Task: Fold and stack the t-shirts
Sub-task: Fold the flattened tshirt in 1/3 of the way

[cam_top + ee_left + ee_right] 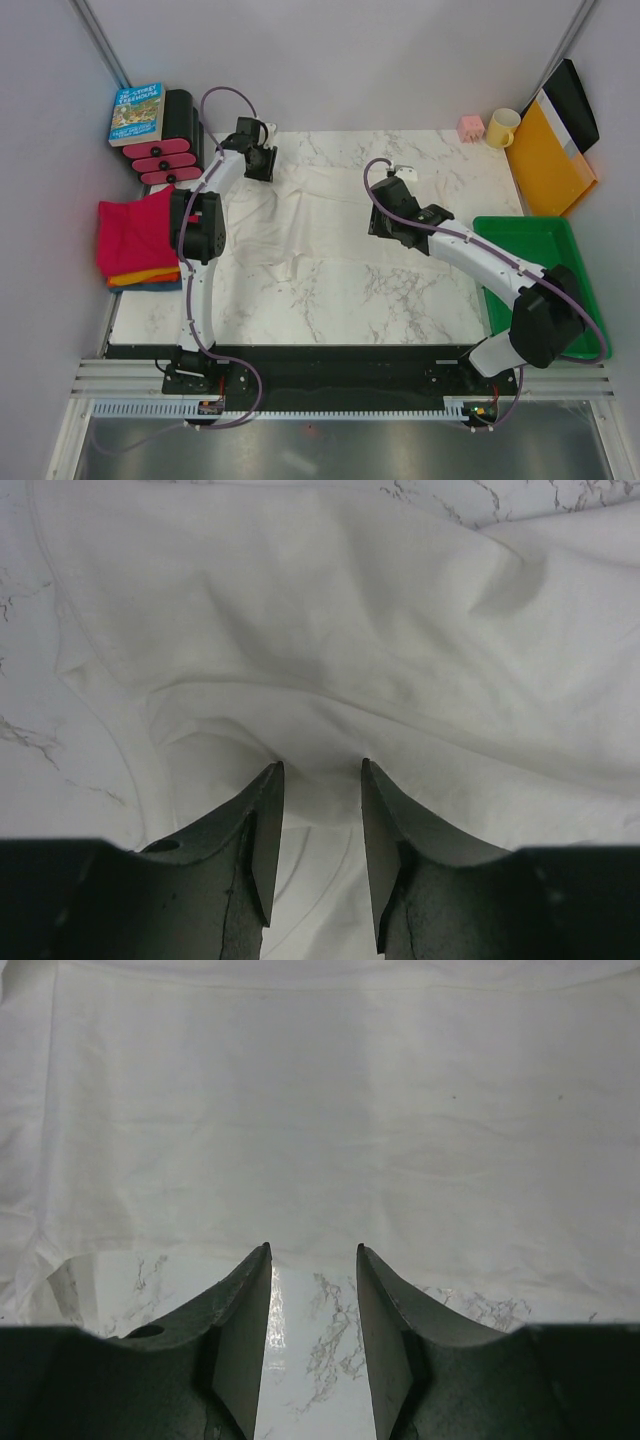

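A large wrinkly cream-white t-shirt (pixel 300 215) lies spread on the marble table. My left gripper (pixel 262 168) is at its far left part. In the left wrist view its jaws (pixel 321 765) stand apart, low over a bunched fold of the white cloth (pixel 330 630), and cloth shows in the gap. My right gripper (pixel 380 222) is right of the shirt's middle. In the right wrist view it (pixel 312 1248) is open over bare marble, with its tips at the shirt's hem (pixel 320 1140). A folded stack with a magenta-pink t-shirt (pixel 135 235) over orange and blue ones lies at the left edge.
A book (pixel 138 112) leans on black-and-pink objects (pixel 170 150) at the back left. At the back right stand a pink cube (pixel 471 127), a yellow mug (pixel 502 127) and a yellow-orange folder (pixel 548 155). A green tray (pixel 530 245) lies under the right arm.
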Action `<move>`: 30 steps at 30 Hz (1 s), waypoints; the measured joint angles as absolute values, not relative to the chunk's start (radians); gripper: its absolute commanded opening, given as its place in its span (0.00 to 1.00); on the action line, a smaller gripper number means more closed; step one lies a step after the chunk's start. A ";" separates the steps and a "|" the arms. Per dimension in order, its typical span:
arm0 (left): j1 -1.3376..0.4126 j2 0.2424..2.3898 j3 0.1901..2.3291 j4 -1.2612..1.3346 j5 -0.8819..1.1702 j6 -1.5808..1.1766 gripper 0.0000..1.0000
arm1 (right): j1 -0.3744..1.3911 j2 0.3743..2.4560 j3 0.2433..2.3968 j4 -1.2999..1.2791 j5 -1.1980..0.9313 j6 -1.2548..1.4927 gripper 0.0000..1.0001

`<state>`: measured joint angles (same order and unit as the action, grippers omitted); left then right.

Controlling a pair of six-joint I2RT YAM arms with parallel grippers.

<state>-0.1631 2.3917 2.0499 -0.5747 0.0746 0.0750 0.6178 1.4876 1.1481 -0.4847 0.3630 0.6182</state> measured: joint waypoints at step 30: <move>-0.163 2.386 2.041 -0.527 -0.005 0.059 0.44 | 0.618 1.491 1.098 -0.452 0.345 0.628 0.46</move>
<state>-0.1635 2.3863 2.0415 -0.5266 -0.0051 0.0586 0.6178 1.4914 1.0985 -0.4522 0.3447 0.6277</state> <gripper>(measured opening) 0.431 0.462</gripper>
